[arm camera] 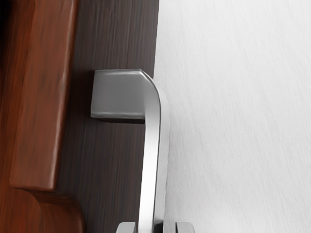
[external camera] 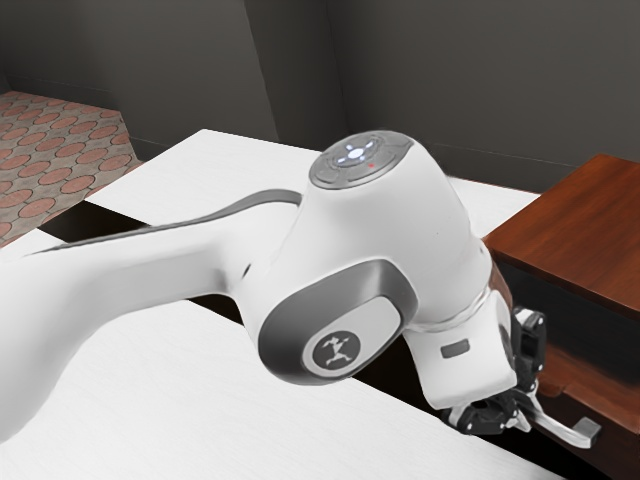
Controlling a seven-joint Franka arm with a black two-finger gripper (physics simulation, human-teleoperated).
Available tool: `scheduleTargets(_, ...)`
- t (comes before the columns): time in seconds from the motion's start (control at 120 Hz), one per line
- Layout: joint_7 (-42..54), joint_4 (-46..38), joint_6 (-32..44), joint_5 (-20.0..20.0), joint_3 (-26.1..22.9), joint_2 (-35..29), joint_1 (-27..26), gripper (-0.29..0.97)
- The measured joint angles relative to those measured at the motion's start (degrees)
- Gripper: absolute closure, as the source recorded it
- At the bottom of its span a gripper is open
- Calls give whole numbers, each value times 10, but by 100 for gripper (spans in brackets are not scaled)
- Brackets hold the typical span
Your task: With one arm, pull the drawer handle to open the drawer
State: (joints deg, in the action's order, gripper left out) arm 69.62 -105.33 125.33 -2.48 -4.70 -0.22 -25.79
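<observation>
1. Gripper (external camera: pixel 510 412): low at the exterior view's right, at the end of the white arm (external camera: pixel 380 220), around the drawer handle (external camera: pixel 572 428).
2. Fingertips (arm camera: pixel 127 228): in the wrist view, on two sides of the handle's silver bar, with a gap visible between the bar and the right fingertip.
3. Drawer handle: a flat silver bar with a rounded bend at its end, fixed through a square block to the dark wood-grain drawer front (arm camera: pixel 112 160) and standing off from it.
4. Free end of the handle: poking out past the gripper toward the exterior view's right.
5. Cabinet (external camera: pixel 585 215): red-brown wood, at the exterior view's right, just beside the white table (external camera: pixel 150 400).
6. Drawer: holding the handle low on the cabinet's face; cannot tell how far out it stands.
7. Background: grey walls behind, and a patterned tile floor (external camera: pixel 50 140) at the exterior view's upper left.
</observation>
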Motion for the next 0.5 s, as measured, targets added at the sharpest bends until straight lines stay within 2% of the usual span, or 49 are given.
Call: scheduleTargets(0.5, -14, -41, 11, 0, -4, -42, -1, 68)
